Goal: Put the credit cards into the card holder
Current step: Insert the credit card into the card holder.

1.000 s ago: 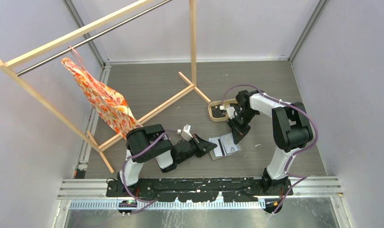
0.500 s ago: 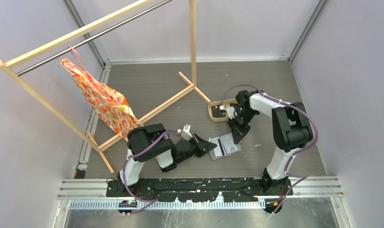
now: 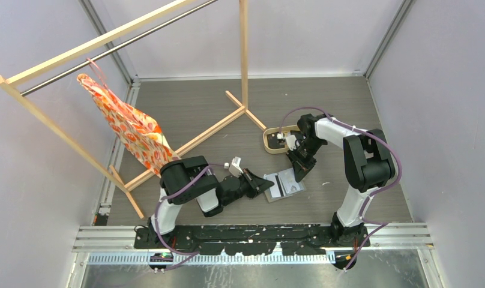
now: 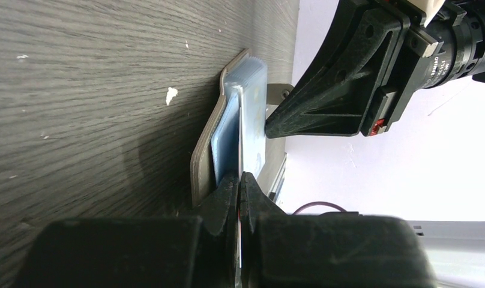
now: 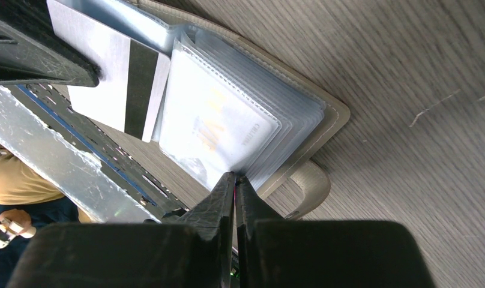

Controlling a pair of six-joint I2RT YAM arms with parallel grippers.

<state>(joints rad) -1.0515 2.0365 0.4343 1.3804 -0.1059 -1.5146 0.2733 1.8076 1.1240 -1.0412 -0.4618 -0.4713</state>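
1. While the holder (image 3: 295,189) lies open on the table (image 3: 192,108) between the two arms, we see both grippers meeting over it.
2. We see the left gripper (image 4: 239,180) with its fingers pressed together on the near edge of a white card (image 5: 117,78) with a black stripe; the card is flat over the holder's left half, its far edge at the clear sleeves (image 5: 216,114).
3. We see the right gripper (image 5: 234,180) nearly closed, its tips pinching the edge of the holder's sleeves at the side away from the card.
4. From the left wrist, we see the holder's grey cover resting on the table, the sleeves fanned above it, and the right gripper's tip just beside the card.
5. We see an oval wooden tray (image 3: 268,143) behind the right gripper, close to the holder but apart from it; what it holds we cannot tell.
6. We see a wooden rack (image 3: 244,54) at the far left with an orange patterned cloth (image 3: 129,129) hanging from it.
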